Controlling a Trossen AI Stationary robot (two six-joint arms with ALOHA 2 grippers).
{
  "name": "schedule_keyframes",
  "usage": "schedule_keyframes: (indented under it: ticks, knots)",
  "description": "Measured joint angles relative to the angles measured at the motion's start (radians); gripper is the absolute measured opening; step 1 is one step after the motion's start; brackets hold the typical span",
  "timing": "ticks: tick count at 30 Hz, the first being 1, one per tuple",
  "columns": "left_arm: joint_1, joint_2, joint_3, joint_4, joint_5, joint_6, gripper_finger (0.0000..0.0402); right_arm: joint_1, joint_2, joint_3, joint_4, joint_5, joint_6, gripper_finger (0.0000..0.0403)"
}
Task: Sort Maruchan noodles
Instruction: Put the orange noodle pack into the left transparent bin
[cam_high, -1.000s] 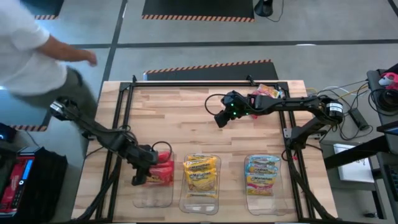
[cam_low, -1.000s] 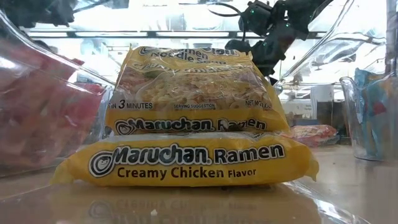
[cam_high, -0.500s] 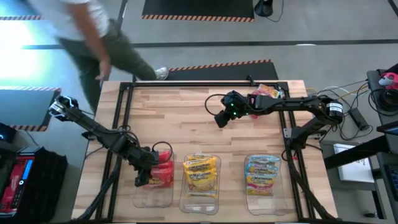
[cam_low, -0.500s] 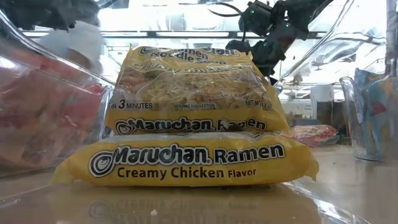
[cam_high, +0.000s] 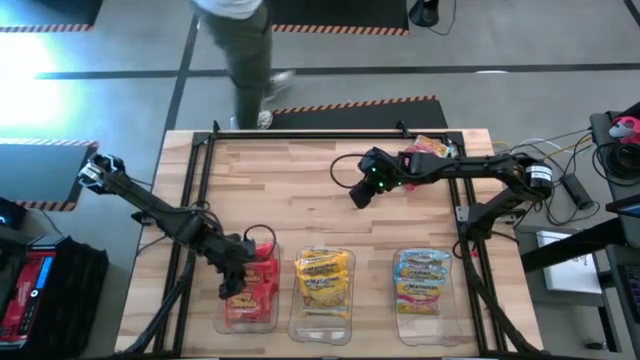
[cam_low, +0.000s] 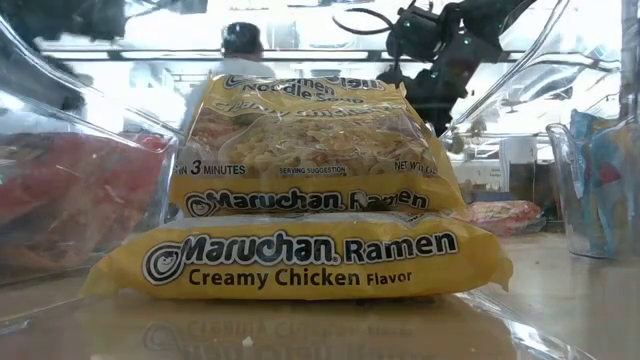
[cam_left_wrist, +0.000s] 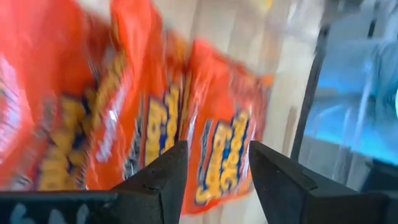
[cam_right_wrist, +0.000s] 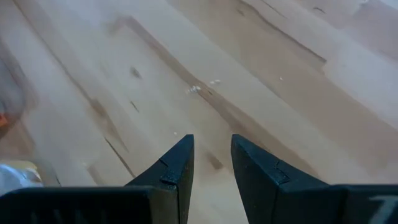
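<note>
Now red noodle pkts (cam_high: 251, 290) in bin, just below left gripper (cam_high: 233, 288), fingers parted, holding nothing.

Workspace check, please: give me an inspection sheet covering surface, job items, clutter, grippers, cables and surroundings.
Surface: wooden table, bare in the middle.
Job items: red packets in the left bin; yellow packets in the middle bin; blue packets in the right bin; loose packets at the far right edge.
Clutter: nothing seen.
Grippers: left gripper over the left bin, fingers apart, holding nothing; right gripper above bare wood, empty, fingers a little apart.
Cables: a black cable at the left wrist; black cable loop by the right arm.
Surroundings: a person walking beyond the far edge.
</note>
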Motion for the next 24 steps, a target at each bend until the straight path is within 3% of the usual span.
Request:
schedule_keyframes:
  ticks: [5,10,19,24]
  knots:
    - [0.005,-0.012,0.076,-0.018,-0.153,0.041,0.0153,-0.05,-0.005,0.0,-0.086,0.002,-0.015,0.0098]
    - [0.043,-0.002,0.154,-0.145,-0.289,0.077,0.0153,-0.134,-0.005,0.0,-0.156,0.033,-0.054,0.0098]
    - [0.264,0.033,0.203,-0.155,-0.298,0.252,0.0153,-0.268,-0.009,0.0,-0.305,0.036,-0.248,0.0098]
    - [0.448,0.064,0.203,-0.049,-0.218,0.379,0.0153,-0.311,-0.009,0.0,-0.483,0.203,-0.359,0.0098]
